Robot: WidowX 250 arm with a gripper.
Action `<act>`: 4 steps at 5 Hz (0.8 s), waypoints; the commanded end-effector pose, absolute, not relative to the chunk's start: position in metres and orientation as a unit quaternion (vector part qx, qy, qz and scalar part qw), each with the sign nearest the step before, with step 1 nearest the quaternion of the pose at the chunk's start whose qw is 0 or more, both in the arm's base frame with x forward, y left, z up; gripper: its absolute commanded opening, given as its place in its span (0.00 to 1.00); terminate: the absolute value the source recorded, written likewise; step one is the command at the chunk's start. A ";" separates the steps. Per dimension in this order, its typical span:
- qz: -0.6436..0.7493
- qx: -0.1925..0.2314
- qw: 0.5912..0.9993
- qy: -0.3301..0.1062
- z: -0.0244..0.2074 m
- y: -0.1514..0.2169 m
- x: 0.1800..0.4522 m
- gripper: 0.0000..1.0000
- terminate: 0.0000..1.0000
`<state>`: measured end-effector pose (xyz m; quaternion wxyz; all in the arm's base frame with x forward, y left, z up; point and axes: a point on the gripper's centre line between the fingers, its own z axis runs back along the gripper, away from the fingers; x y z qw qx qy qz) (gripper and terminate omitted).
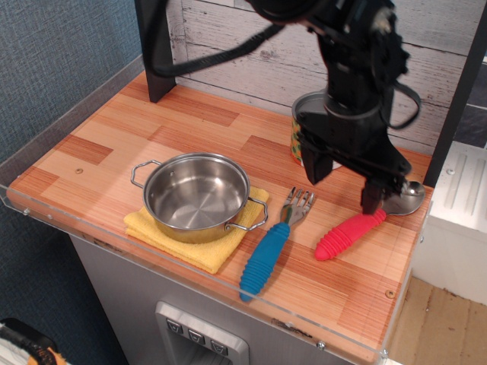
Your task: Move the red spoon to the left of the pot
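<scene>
The red spoon [351,233] lies on the wooden counter at the right, its ribbed red handle pointing to the front left and its silver bowl [407,198] near the right edge. The pot [196,196] stands on a yellow cloth at the front left, empty. My black gripper [344,184] hangs open just above the spoon, one fingertip [371,199] over the neck of the spoon and the other [316,169] to its left. It holds nothing.
A blue-handled fork [270,247] lies between the pot and the spoon. A labelled tin can [300,137] stands behind my gripper, mostly hidden by it. The yellow cloth [190,242] lies under the pot. A dark post [156,46] stands at the back left.
</scene>
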<state>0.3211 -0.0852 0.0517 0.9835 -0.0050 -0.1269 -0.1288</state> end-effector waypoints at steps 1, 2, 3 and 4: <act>-0.163 -0.012 0.977 -0.134 0.044 -0.105 0.316 1.00 0.00; -0.168 -0.003 0.978 -0.122 0.033 -0.108 0.319 1.00 0.00; -0.166 0.001 0.980 -0.113 0.025 -0.105 0.321 1.00 0.00; -0.167 -0.005 0.979 -0.113 0.025 -0.105 0.320 1.00 0.00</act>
